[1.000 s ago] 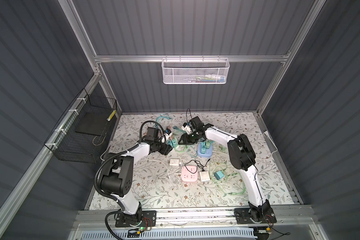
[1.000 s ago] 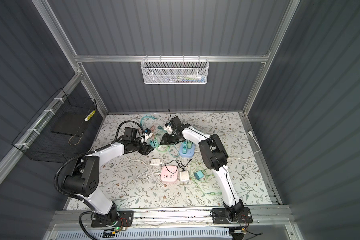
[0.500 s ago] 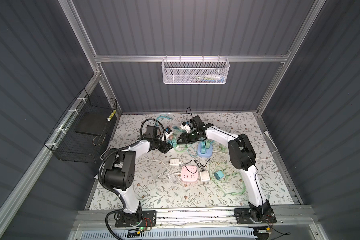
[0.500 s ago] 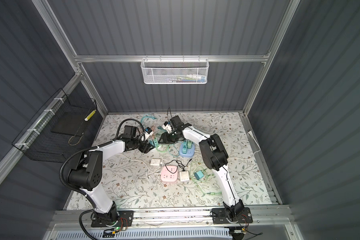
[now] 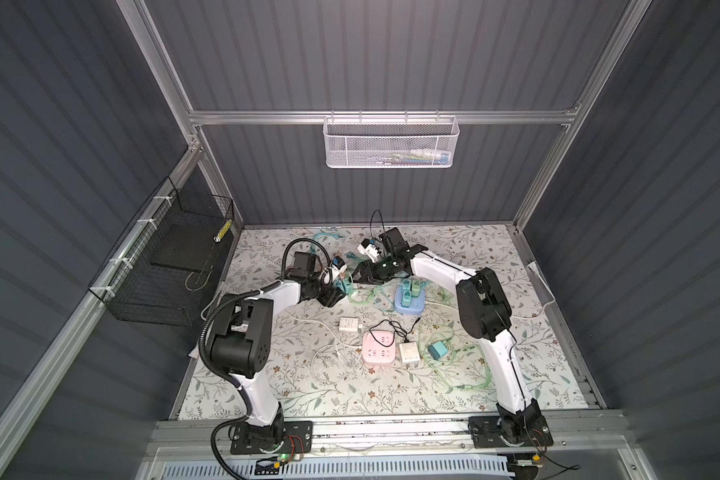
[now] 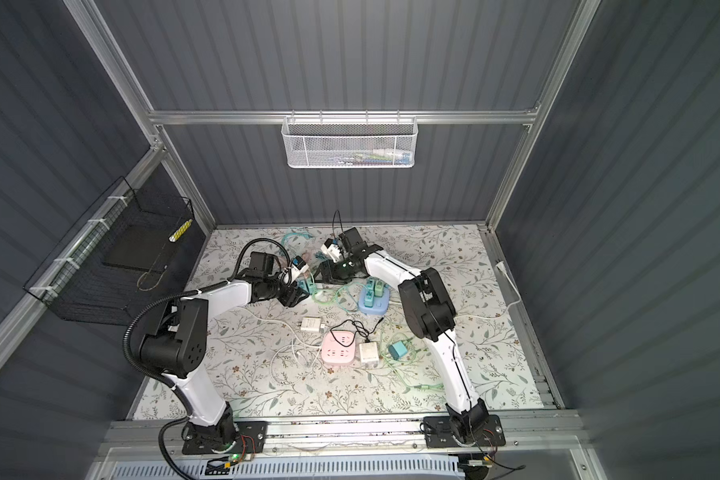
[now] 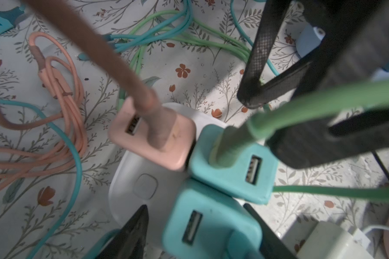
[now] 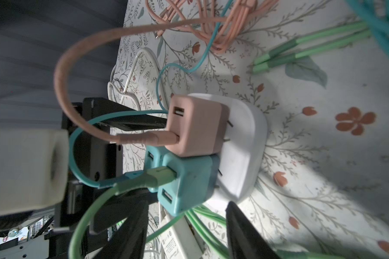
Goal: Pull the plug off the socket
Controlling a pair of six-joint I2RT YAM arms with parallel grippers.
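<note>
Locate the white socket (image 7: 126,170) lying on the desk (image 7: 200,85). Find the teal plug (image 7: 211,224) seated in the socket face, beside a second teal plug (image 7: 231,170) carrying a green cable (image 7: 323,98) and a pink plug (image 7: 171,154).

Note the left end effector (image 7: 195,207) half open astride the teal plug, with one finger (image 7: 135,231) standing off over the socket face and the other close against the plug's opposite side — not yet clamped. Note the right end effector (image 8: 186,204) parted and holding nothing, poised at the socket edge next to the second teal plug.

Treat the plug as light, rigid and smooth-skinned; expect some slip. Take hold across two flat opposite sides, low toward the socket, clear of the USB port (image 7: 192,227). Expect prong friction to drag the light socket along — brace the socket body before pulling. Pull straight along the prongs (image 8: 229,123), without rocking. Observe empty socket slots showing beside the neighbouring plugs in the right wrist view.
</note>
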